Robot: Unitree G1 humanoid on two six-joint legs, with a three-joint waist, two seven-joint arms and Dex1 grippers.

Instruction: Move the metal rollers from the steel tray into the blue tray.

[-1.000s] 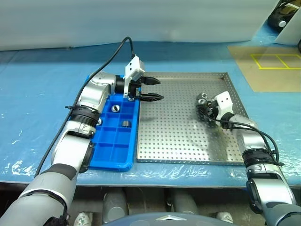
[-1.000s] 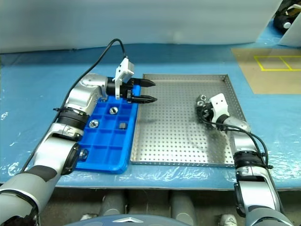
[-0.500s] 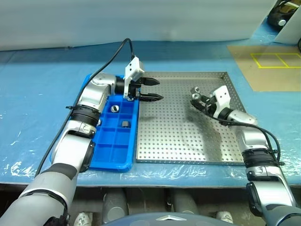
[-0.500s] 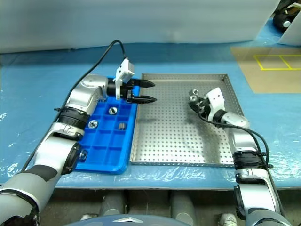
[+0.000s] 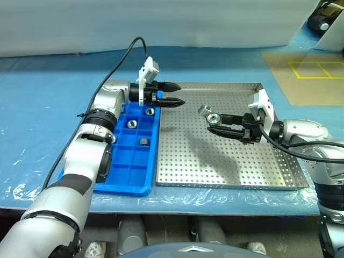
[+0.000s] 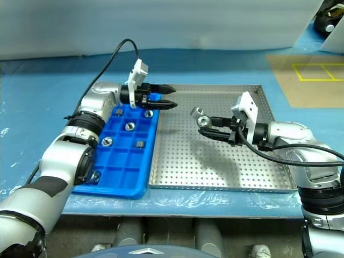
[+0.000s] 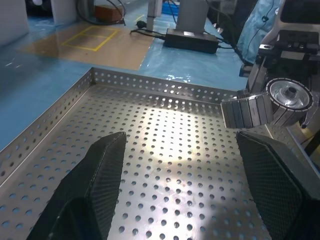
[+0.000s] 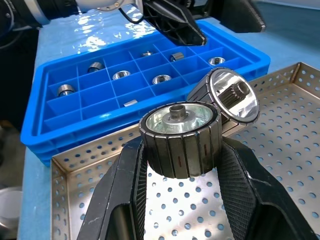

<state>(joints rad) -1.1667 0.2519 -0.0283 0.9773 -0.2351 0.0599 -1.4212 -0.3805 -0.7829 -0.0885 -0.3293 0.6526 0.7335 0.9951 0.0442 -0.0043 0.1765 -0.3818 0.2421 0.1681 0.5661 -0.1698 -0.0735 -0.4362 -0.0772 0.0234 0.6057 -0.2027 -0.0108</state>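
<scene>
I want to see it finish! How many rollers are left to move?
Nearly done. Several metal rollers already sit in the blue tray. The right gripper holds two rollers above the steel tray, which looks bare. The left gripper waits open, empty.

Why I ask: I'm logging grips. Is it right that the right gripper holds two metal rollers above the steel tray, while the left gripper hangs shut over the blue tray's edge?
Not quite. The left gripper is open, not shut: the left wrist view shows its fingers spread wide. The rest holds: the right gripper carries two metal rollers above the steel tray, beside the blue tray.
</scene>
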